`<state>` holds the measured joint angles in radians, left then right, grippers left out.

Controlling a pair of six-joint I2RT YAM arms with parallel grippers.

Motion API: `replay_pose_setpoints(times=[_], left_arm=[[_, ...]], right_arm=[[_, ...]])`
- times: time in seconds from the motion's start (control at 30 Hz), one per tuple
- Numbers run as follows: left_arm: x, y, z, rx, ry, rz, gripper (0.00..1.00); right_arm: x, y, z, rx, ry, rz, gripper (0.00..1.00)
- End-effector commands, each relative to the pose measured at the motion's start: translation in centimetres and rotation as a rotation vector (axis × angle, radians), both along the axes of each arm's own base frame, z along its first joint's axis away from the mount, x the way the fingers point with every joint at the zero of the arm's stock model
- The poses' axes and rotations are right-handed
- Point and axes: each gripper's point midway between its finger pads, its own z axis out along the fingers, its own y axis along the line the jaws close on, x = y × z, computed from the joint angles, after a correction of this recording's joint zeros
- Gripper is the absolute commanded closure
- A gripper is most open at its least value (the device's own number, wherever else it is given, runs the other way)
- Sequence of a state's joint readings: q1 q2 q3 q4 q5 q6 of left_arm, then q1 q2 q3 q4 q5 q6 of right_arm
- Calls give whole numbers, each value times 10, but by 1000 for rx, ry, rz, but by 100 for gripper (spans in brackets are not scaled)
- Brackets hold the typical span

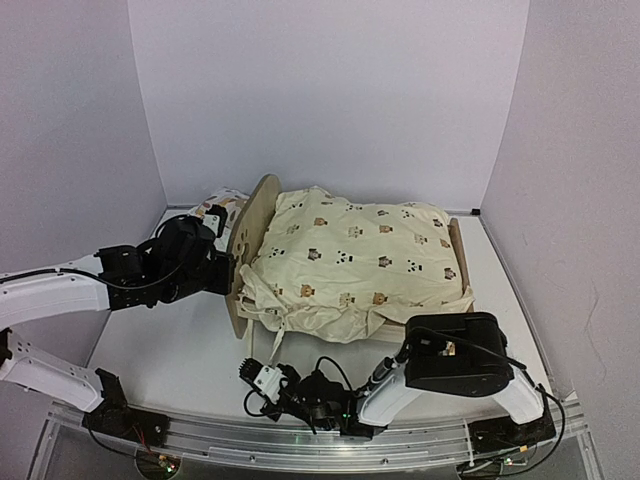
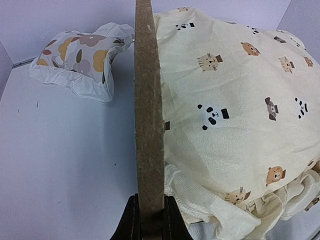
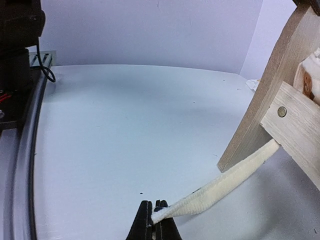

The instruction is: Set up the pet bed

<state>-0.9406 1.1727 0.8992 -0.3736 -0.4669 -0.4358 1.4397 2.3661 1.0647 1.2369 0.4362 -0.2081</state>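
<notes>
The pet bed (image 1: 252,235) stands mid-table, a light plywood frame with rounded end boards. A cream animal-print quilt (image 1: 355,260) is heaped over it and hides the base. My left gripper (image 1: 226,272) is shut on the edge of the bed's left end board (image 2: 149,125); the fingers (image 2: 131,215) clamp it from both sides. A cream fabric tie (image 3: 225,182) runs from under the frame's near corner (image 3: 270,100). My right gripper (image 3: 155,205) is shut on the end of that tie, low over the table in front of the bed (image 1: 250,368).
A small flower-print pillow (image 2: 80,57) lies on the table behind the left end board, also in the top view (image 1: 218,203). The metal base rail with cables (image 1: 330,440) runs along the near edge. White walls close in the table on three sides.
</notes>
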Motion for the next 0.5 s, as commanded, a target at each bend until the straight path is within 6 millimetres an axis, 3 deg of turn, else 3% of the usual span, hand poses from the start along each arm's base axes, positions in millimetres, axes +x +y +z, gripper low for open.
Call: replay_pose_setpoints(times=[0.0,0.3,0.47], left_arm=[[0,-9,23,-119,-65,-10,99],[-4,-2,-1,-104,-31,9,97],[-1,-7,-7,-103,-52,-8,97]], right_arm=[[-30,-1,46,107,67,130,100],[-62,-11,69,174,258,291,100],[-73,-15,79,193,334,342,100]])
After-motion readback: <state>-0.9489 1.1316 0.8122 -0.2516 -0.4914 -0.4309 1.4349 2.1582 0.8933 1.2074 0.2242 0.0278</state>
